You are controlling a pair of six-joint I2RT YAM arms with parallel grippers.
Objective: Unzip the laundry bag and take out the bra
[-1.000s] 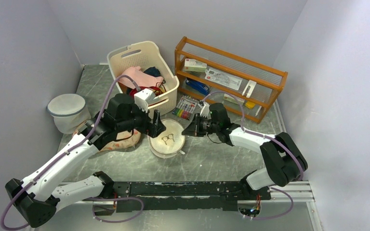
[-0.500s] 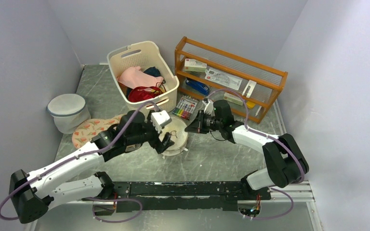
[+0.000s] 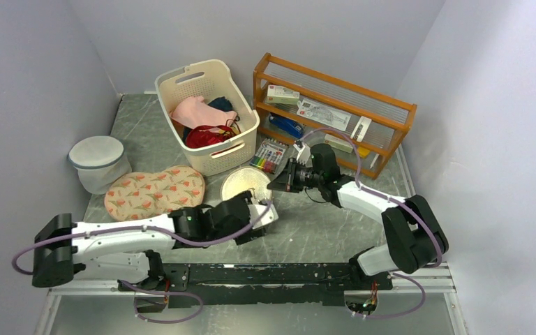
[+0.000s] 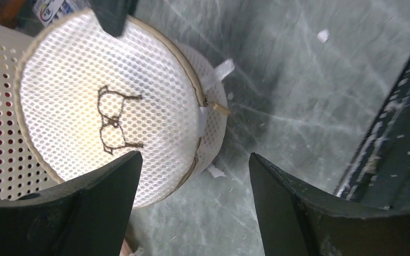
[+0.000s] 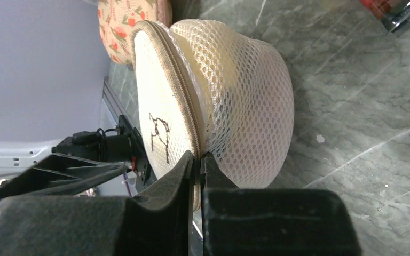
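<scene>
The laundry bag [image 3: 246, 185] is a cream mesh drum with a black bra outline on its flat top. It stands mid-table and also shows in the left wrist view [image 4: 112, 106] and the right wrist view [image 5: 235, 90]. My right gripper [image 3: 275, 186] is shut on the bag's zip seam at its right rim [image 5: 199, 160]. My left gripper [image 3: 259, 222] is open and empty, low over the table just in front of the bag [image 4: 192, 176]. The zip looks closed. No bra shows.
A cream basket [image 3: 174, 78] of clothes stands behind the bag, with a marker pack [image 3: 269, 155] beside it. A wooden rack [image 3: 335, 115] is at the back right. A floral cloth [image 3: 155, 192] and a white mesh bag with a grey-blue rim [image 3: 99, 162] lie left.
My left arm has swung down from above the bag to low near the table's front, its gripper now in front of the bag. My right gripper has stayed at the bag's rim.
</scene>
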